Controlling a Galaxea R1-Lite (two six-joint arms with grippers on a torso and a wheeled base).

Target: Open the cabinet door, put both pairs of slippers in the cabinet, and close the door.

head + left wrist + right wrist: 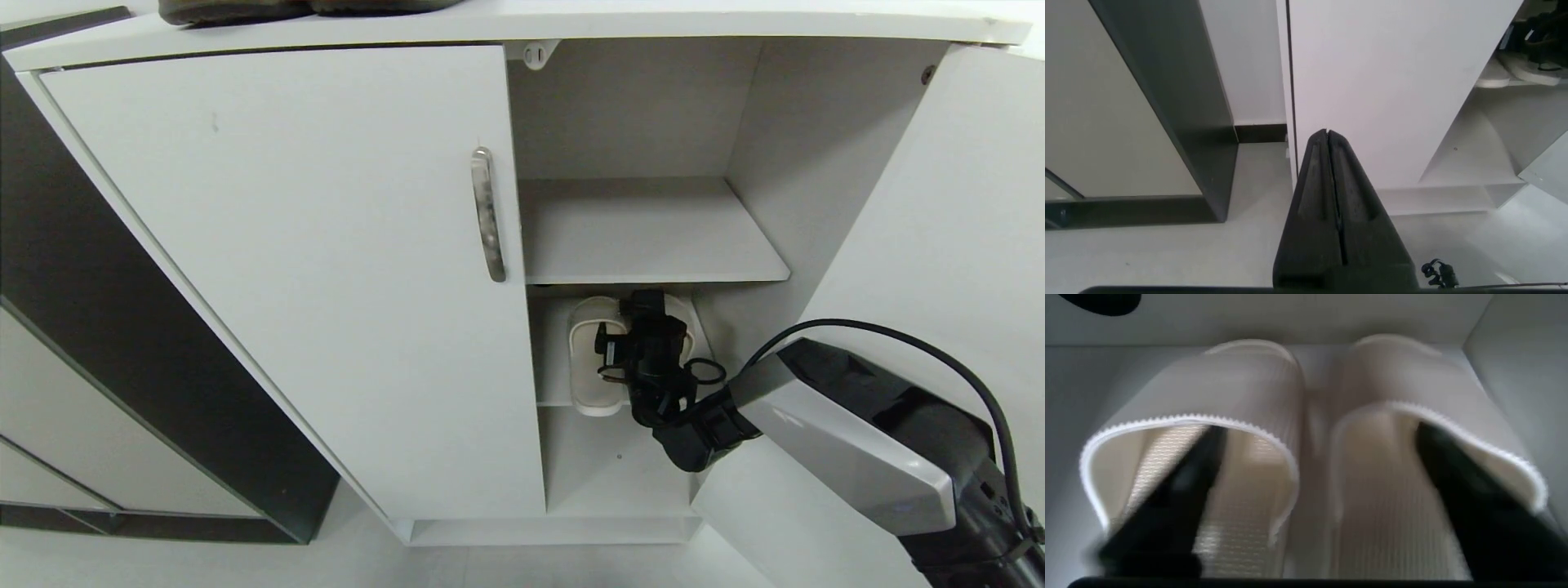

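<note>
Two cream slippers side by side on the lower shelf, in the open right half of a white cabinet. Long axes running front to back, parallel to each other. Toes pointing toward the cabinet's back wall, heels at the shelf's front edge and jutting a little past it. Strap openings facing outward, toward the room.

Right claw reaching into that compartment from the front, directly over the pair. Spread wide, with one dark finger tucked into the opening of one slipper and the other finger in the opening of its neighbour; nothing pinched between them.

Upper shelf just above. Right door swung wide open to the right. Left door shut, with a metal handle standing upright along its inner edge.

Left claw pressed together, holding nothing, hanging low over the pale floor in front of the shut left door, well apart from the cream slippers.

Second pair, dark slippers, up on the cabinet's top near its left end, cut off by the picture's edge; direction impossible to tell.
</note>
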